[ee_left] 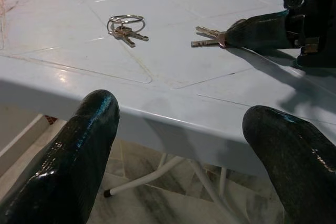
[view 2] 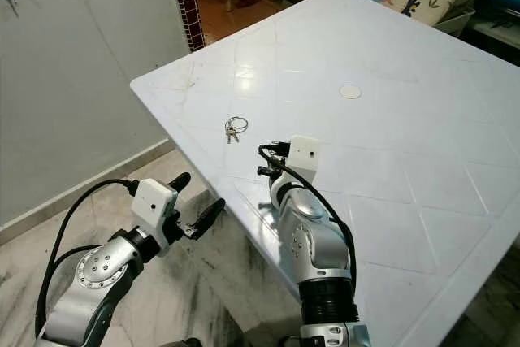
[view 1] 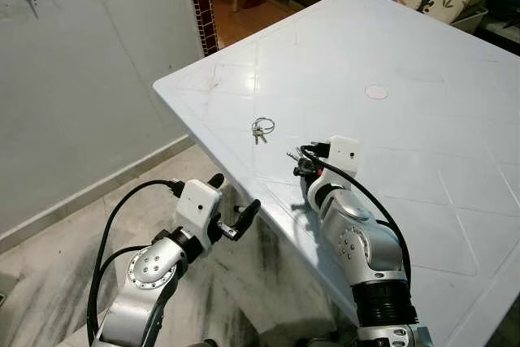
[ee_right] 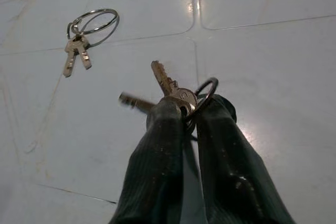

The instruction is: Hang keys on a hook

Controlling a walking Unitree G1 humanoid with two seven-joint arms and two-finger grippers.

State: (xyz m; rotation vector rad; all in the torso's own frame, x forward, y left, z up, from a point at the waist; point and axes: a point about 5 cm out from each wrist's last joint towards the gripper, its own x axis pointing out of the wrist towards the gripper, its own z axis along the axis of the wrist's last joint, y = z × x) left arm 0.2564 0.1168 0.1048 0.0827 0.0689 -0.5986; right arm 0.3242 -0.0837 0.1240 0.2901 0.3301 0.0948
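1. The right end effector [ee_right: 189,114] pinches a set of 2 silver keys on a dark ring [ee_right: 170,90] low over the white table [view 1: 422,144].
2. Left end effector [view 1: 236,205], open and empty, hovers beside the table's near-left edge.
3. A second key ring [view 1: 262,127] lies just farther left.

My right gripper [ee_right: 190,109] sits low in the middle of the head view, its silver arm [view 1: 361,249] rising from the bottom edge and bending forward at the elbow. Both black fingers [ee_right: 157,156] are pinched together on a bunch of keys [ee_right: 170,92], which I think is held by the key heads. My left gripper [view 1: 231,205] is at lower left of the frame, forearm [view 1: 146,278] angled up from the bottom corner. Its two fingers [ee_left: 68,156] stand wide apart with nothing between them, pointing toward the right arm.
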